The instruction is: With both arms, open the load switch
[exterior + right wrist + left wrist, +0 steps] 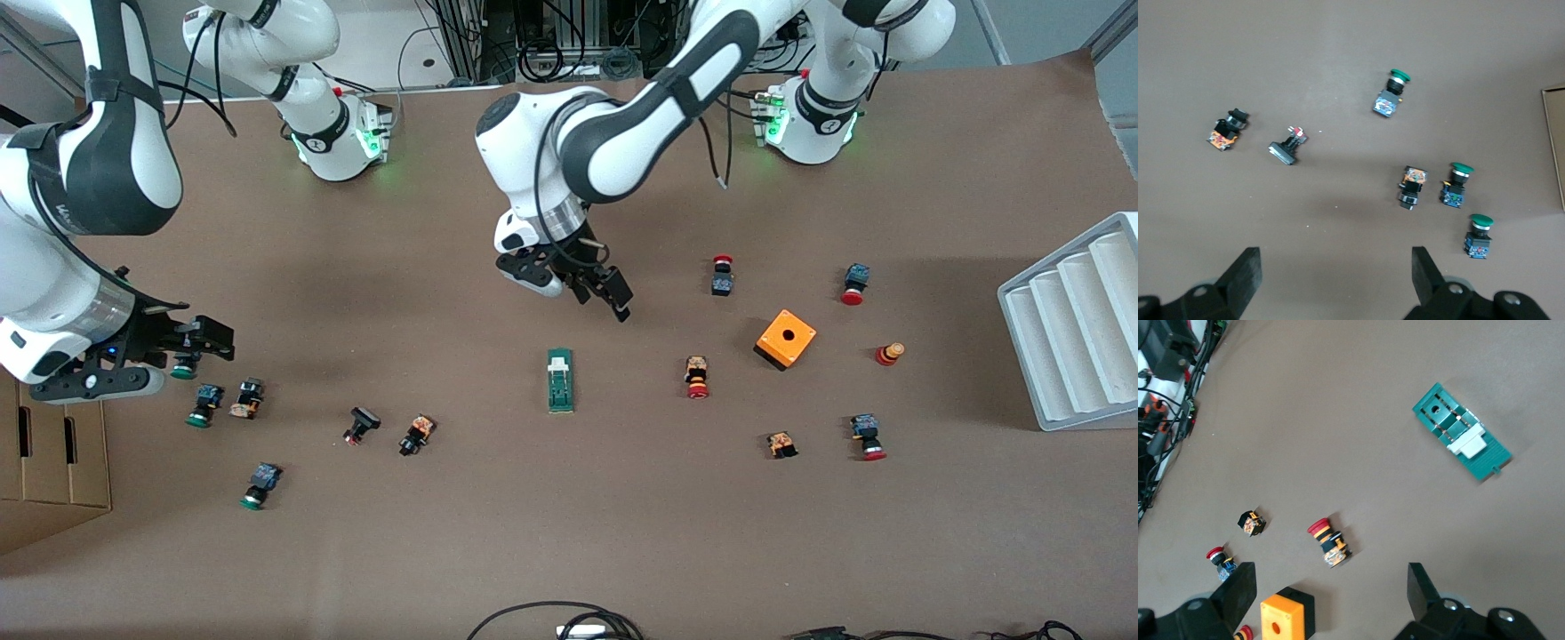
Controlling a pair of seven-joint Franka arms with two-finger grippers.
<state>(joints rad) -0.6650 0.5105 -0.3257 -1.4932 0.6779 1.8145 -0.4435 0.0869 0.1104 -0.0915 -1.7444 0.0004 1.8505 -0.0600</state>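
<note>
The load switch (560,380) is a narrow green block with a small white slider, lying flat in the middle of the table; the left wrist view shows the load switch (1461,430) too. My left gripper (605,302) hangs open over bare table close to the switch, not touching it. In its own view the left gripper (1331,590) holds nothing between its black fingers (1238,593). My right gripper (212,348) is open over the green-capped push-buttons (201,407) at the right arm's end of the table. The right wrist view shows the right gripper (1335,270) empty.
An orange box (786,338) with a hole sits among red-capped push-buttons (697,377) toward the left arm's end. A white ribbed tray (1071,329) stands at that end's edge. A cardboard box (53,453) is under the right arm. Cables (569,618) lie at the near edge.
</note>
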